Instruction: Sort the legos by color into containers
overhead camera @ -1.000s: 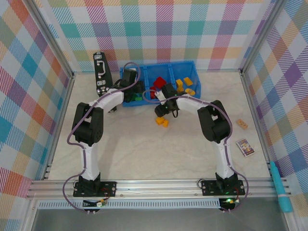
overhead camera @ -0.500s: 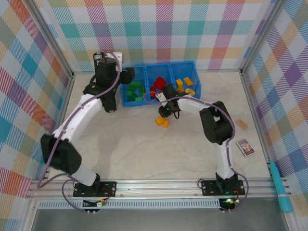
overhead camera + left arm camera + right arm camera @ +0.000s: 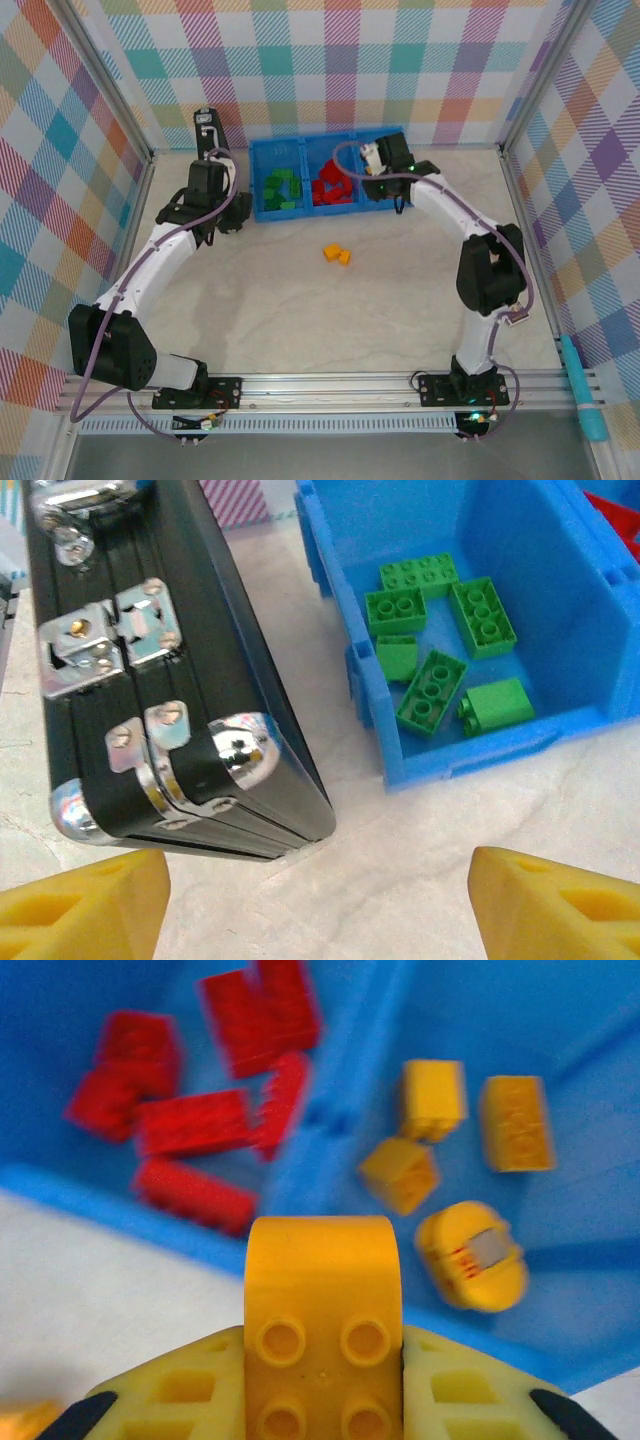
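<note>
Right claw (image 3: 322,1395) clamped on one yellow-orange brick (image 3: 322,1280), held over the blue tray (image 3: 256,185), apparently at the divider between the red and yellow compartments (view blurred). Left claw (image 3: 320,910) spread wide, empty, above the surface (image 3: 300,310) beside the black case (image 3: 180,680). Left compartment holds green bricks (image 3: 440,640). Two loose orange bricks (image 3: 337,254) lie on the surface.

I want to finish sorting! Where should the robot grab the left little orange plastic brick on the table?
Probably from straight above: the left orange plastic brick lies low on the pale table. Close the jaws on its near and far faces, because the other orange brick crowds its right side.
</note>
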Robot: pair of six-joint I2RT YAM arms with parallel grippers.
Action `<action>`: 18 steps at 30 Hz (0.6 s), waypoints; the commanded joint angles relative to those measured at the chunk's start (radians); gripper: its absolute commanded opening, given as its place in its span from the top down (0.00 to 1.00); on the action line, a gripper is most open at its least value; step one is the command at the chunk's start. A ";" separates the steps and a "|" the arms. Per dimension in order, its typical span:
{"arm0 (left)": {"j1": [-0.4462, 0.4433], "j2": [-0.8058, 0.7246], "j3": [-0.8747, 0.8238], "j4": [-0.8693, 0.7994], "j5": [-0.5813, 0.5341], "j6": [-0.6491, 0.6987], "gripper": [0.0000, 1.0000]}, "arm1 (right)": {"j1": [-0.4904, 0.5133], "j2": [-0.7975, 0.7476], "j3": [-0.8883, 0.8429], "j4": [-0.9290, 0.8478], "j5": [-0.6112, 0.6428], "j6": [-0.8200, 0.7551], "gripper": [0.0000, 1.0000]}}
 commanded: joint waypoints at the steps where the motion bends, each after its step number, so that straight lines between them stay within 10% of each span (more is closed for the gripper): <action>1: 0.007 -0.018 0.009 0.011 0.055 0.037 0.15 | -0.042 0.110 0.102 -0.021 0.016 0.009 0.76; 9: -0.009 0.003 0.029 -0.013 0.047 0.019 0.08 | -0.090 0.313 0.288 -0.064 -0.034 0.021 0.74; 18: -0.020 0.010 0.060 -0.030 0.042 0.018 0.00 | -0.087 0.203 0.176 -0.017 -0.068 0.032 0.49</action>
